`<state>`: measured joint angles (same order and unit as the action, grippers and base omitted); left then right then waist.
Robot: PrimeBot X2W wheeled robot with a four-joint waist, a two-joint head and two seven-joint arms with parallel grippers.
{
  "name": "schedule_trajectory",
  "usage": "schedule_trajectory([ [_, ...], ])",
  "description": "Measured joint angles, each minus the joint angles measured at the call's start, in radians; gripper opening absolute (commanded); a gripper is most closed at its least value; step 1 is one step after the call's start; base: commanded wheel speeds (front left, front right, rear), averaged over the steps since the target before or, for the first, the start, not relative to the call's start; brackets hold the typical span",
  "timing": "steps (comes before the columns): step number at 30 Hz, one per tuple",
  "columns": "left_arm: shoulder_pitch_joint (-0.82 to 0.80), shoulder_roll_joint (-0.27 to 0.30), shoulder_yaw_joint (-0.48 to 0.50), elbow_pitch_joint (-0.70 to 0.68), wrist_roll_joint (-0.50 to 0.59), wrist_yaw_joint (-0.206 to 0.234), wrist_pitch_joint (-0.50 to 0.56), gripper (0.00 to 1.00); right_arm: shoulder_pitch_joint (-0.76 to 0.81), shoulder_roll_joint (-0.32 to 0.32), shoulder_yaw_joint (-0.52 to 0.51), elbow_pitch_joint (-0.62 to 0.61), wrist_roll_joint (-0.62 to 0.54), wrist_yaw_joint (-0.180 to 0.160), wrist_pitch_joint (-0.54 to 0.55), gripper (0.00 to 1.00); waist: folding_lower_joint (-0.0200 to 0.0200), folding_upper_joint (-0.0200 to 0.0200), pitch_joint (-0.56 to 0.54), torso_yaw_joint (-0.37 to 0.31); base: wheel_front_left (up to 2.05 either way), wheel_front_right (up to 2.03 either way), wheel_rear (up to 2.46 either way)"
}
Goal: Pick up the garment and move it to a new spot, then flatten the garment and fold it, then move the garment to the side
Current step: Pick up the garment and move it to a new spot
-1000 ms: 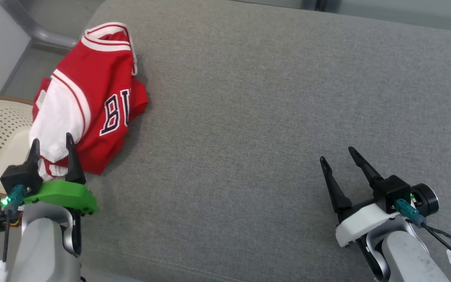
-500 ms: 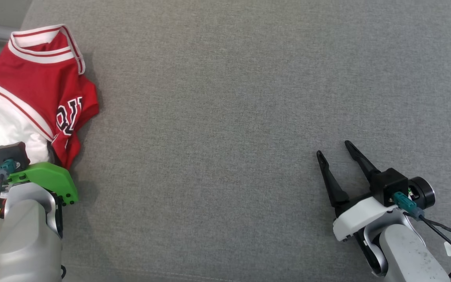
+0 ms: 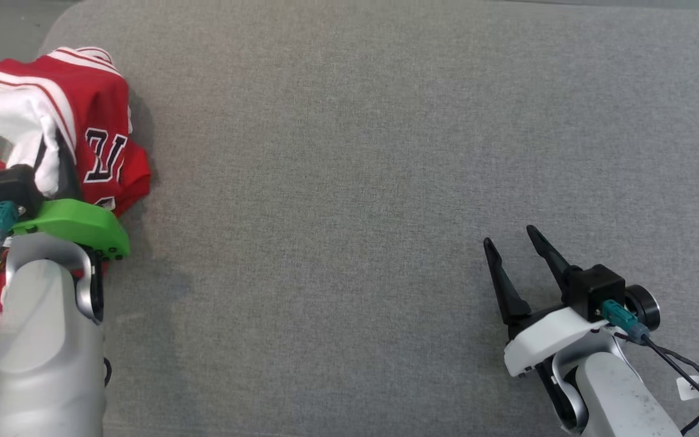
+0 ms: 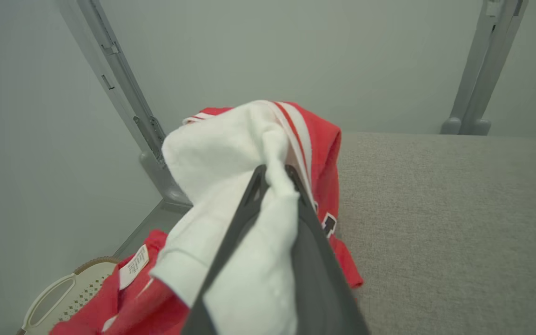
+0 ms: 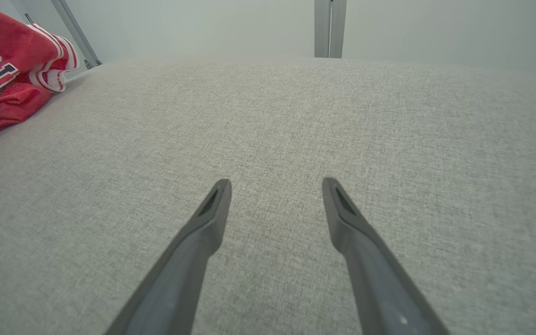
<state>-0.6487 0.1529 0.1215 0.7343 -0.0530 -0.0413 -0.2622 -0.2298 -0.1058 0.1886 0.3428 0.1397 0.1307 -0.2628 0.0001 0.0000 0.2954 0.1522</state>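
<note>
The left fingers [image 4: 314,242] are pressed close, pinching a white fold of the red-and-white basketball jersey [image 3: 104,103]. The jersey is bunched at the upper left of the head view, at the left edge of the grey fabric surface [image 3: 349,182]. The right fingers [image 5: 212,218] are spread with nothing between them at the lower right, over bare cloth. A cream perforated basket [image 4: 58,298] sits at the lower left of the left wrist view.
</note>
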Motion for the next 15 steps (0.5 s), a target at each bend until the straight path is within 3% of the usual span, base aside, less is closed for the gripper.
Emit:
schedule_trajectory([
  [9,0.052,-0.085,-0.099,-0.105,-0.010,-0.047,0.000,0.00,0.022,0.032,0.007,0.019,0.017,0.000,0.000,1.00,0.0000,0.0000,-0.064,-0.077,0.00,0.00,0.00],
  [15,0.088,-0.101,-0.224,-0.131,-0.066,-0.064,0.000,0.00,0.029,0.042,0.018,0.024,0.019,0.000,0.000,1.00,0.0000,0.0000,-0.092,-0.171,0.00,0.00,0.00],
])
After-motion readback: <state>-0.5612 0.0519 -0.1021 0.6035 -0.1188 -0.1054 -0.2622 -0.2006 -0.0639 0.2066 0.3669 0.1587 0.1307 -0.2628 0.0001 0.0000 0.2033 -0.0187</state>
